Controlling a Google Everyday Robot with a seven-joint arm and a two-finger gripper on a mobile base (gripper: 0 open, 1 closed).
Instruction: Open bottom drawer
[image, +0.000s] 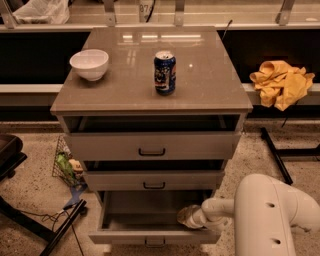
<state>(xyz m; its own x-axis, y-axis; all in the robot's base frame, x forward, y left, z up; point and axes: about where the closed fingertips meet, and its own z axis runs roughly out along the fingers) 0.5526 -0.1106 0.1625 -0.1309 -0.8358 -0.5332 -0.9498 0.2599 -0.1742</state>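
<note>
The bottom drawer (150, 234) of the grey-beige cabinet stands pulled out far toward me, its plain grey inside showing and its small black handle (155, 243) at the frame's lower edge. The middle drawer (154, 180) and the top drawer (152, 146) stand slightly open above it. My gripper (186, 216) reaches in from the right on the white arm (270, 215) and sits inside the bottom drawer's right side, just behind its front panel.
A white bowl (89, 64) and a blue soda can (164, 73) stand on the cabinet top. A yellow cloth (281, 82) lies on the ledge at right. A wire basket with clutter (67, 166) and black stand legs (60, 227) are on the floor at left.
</note>
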